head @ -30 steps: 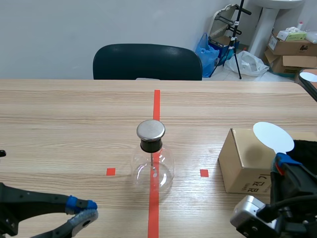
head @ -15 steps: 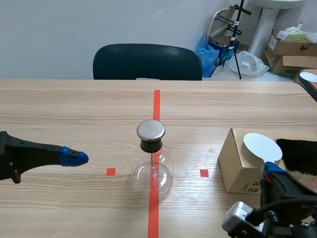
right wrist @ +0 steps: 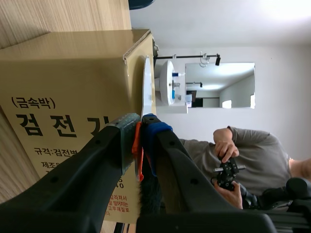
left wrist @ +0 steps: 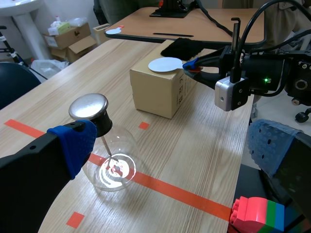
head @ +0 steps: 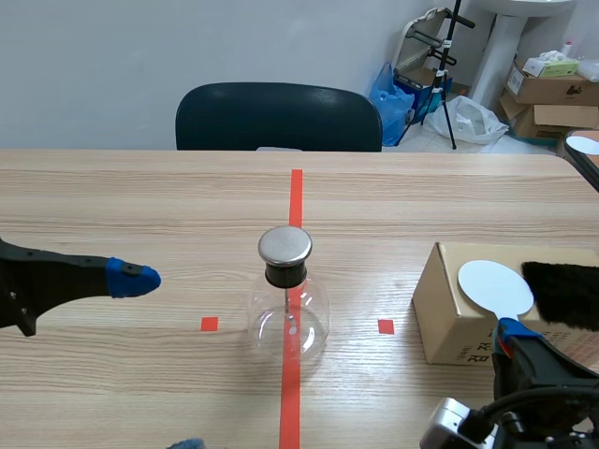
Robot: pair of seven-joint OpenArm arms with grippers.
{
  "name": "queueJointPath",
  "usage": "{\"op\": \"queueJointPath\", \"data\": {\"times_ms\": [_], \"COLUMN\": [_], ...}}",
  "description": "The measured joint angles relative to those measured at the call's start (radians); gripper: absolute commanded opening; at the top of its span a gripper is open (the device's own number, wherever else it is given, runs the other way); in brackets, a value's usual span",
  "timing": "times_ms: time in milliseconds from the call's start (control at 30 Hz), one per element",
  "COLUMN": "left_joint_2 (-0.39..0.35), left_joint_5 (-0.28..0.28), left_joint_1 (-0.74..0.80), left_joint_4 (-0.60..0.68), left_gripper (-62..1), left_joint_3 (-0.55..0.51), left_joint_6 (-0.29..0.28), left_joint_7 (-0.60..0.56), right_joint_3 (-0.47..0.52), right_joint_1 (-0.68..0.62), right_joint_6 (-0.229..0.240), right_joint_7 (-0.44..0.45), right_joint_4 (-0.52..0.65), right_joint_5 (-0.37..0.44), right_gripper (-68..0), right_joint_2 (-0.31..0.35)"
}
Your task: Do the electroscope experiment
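The electroscope, a clear round glass flask (head: 288, 318) with a black stopper and a flat metal cap (head: 284, 245), stands at the middle of the wooden table (head: 140, 196), on the red tape line and well apart from both arms. Inside it a thin rod (left wrist: 106, 145) hangs from the stopper. Whatever sits at its lower end is too small for me to make out (foil leaves, I'd guess). I'd call the flask light, smooth and easily broken, so the neck looks a safer hold than the bulb. It hardly needs lifting, though, only a touch on the cap.

The right gripper (right wrist: 141, 127) is clamped on the orange handle (right wrist: 138, 145) of a thin white round paddle (head: 494, 288). The paddle's disc lies over the top of the brown cardboard box (head: 449, 309) near the table's right edge, beside a patch of black fur (head: 562, 292). The paddle looks stiff and featherlight, best held by that handle. The box's flaps are down, so its contents don't show. The left gripper (left wrist: 173, 144) hangs wide, holding nothing, toward the left edge.
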Motion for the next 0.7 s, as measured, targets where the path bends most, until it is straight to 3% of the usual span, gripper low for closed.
{"op": "queueJointPath", "data": {"times_ms": [100,300,500,700], "left_joint_2": [0.000,0.000,0.000,0.000], "left_joint_5": [-0.067,-0.070,-0.070,-0.069], "left_joint_1": [0.000,0.000,0.000,0.000], "left_joint_4": [-0.001,-0.001,-0.001,-0.001], "left_gripper": [1.4,1.4,1.4,1.4], "left_joint_3": [0.000,0.000,0.000,0.000], "left_joint_6": [0.000,0.000,0.000,0.000], "left_joint_7": [0.068,0.068,0.068,0.068], "right_joint_3": [0.000,0.000,0.000,0.000], "right_joint_1": [0.000,0.000,0.000,0.000], "right_joint_6": [0.000,0.000,0.000,0.000], "right_joint_7": [0.000,-0.005,-0.015,-0.015], "right_joint_4": [0.000,0.000,0.000,0.000], "right_joint_5": [-0.005,-0.008,-0.015,-0.015], "right_gripper": [-66.4,-64.8,-52.9,-35.0], "right_joint_2": [0.000,0.000,0.000,0.000]}}
